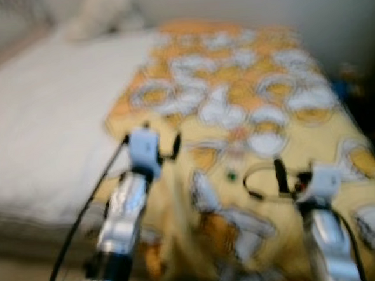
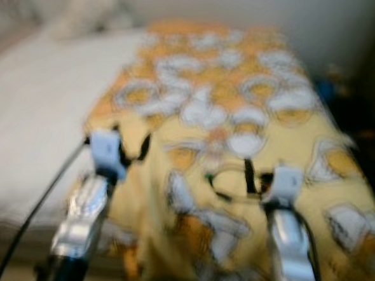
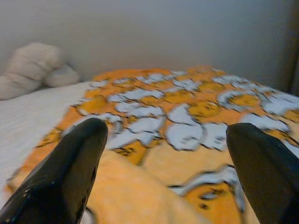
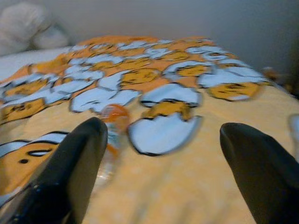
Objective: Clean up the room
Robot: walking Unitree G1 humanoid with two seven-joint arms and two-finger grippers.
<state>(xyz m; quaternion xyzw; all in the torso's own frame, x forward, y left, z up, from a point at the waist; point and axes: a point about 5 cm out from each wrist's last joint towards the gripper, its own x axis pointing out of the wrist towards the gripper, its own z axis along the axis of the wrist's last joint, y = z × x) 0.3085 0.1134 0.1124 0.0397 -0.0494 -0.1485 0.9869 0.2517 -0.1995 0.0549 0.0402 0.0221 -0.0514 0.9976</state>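
A yellow and orange blanket (image 1: 236, 105) with a white egg pattern covers the right half of a bed. A clear bottle with a green cap (image 4: 112, 125) lies on it, just ahead of my right gripper (image 4: 163, 154), near one finger. That gripper (image 1: 284, 176) hovers open over the blanket's near part. My left gripper (image 1: 161, 141) is raised over the blanket's left edge, and its wrist view shows it (image 3: 166, 154) open with nothing between the fingers. The head views are blurred.
White sheet (image 1: 39, 117) covers the bed's left half. A cream pillow or plush (image 3: 32, 70) lies at the far end by the wall. Dark, blurred items (image 1: 348, 83) stand beside the bed on the right. Floor (image 1: 17, 278) shows at the near left.
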